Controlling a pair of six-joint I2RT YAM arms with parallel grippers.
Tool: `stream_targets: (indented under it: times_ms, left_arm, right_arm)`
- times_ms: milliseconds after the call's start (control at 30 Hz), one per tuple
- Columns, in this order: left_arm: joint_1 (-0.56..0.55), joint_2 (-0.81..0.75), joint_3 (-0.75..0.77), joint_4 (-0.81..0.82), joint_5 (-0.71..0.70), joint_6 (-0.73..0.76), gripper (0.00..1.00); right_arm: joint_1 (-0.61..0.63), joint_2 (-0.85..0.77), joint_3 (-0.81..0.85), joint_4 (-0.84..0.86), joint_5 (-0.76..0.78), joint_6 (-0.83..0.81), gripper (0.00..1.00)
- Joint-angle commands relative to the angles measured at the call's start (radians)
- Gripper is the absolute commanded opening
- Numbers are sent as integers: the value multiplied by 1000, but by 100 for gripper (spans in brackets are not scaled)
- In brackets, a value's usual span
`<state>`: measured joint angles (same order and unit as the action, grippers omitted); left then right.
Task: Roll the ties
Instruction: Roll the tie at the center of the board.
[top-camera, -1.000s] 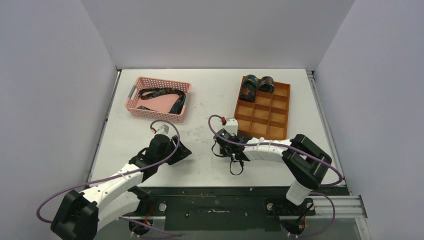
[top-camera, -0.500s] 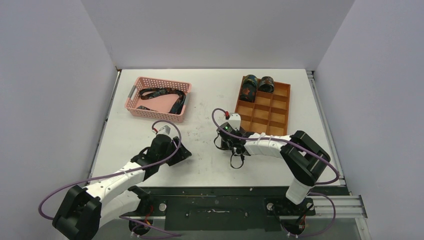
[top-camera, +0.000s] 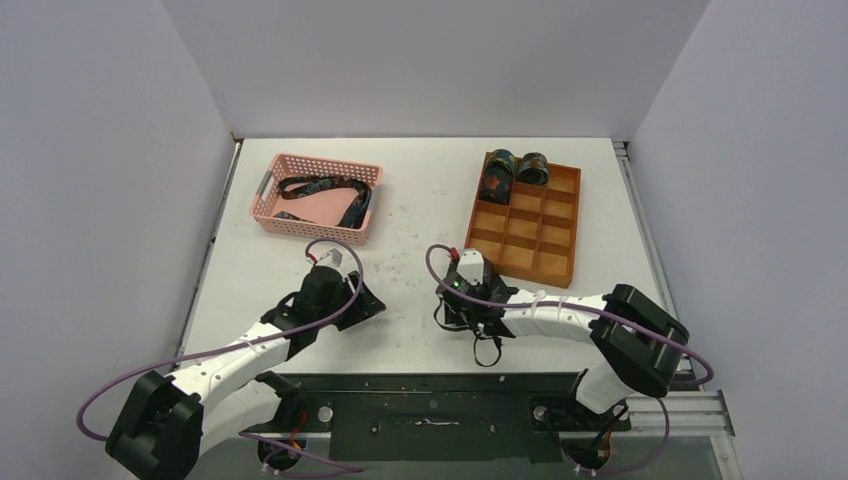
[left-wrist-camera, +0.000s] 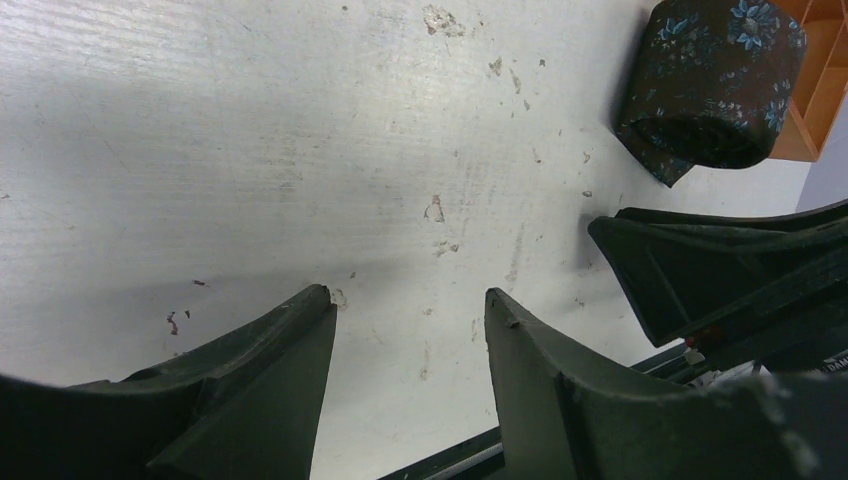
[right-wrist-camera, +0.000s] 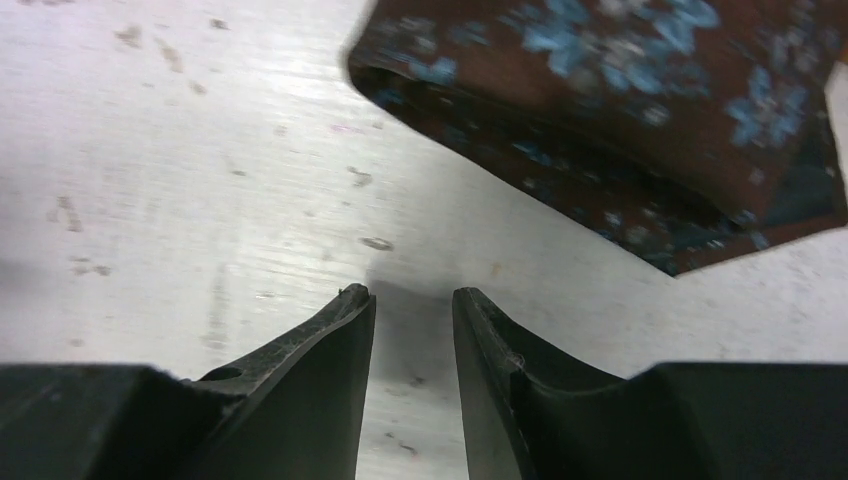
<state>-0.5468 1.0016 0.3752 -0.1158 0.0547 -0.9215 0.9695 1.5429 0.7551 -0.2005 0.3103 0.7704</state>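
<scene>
Right hand (right-wrist-camera: 410, 298) shifted back toward the near edge of the bench (top-camera: 420, 190); fingers a narrow gap apart, nothing between them. A rolled tie (right-wrist-camera: 620, 110) lies just past the tips. Left hand (left-wrist-camera: 405, 300): half open, empty, low over the bench. Two more rolls (top-camera: 497, 177) sit in the far row of the orange tray (top-camera: 560, 262), toward its far left corner. A loose tie (top-camera: 325, 188) lies in the pink basket (top-camera: 290, 225), toward the far left corner.

White, scuffed bench (top-camera: 420, 200). Pink basket (top-camera: 315, 238) upper left; orange divided tray (top-camera: 550, 235) upper right; one rolled tie (left-wrist-camera: 712, 85) loose, just beside the tray.
</scene>
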Motion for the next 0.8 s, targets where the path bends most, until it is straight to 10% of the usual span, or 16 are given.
stream_targets:
  times_ms: [0, 767]
  left_arm:
    - [6, -8, 30, 45, 25, 11, 54]
    - [7, 3, 11, 61, 37, -1, 54]
  right_arm:
    - [-42, -52, -77, -28, 72, 36, 35]
    - [-218, -21, -106, 11, 191, -28, 26]
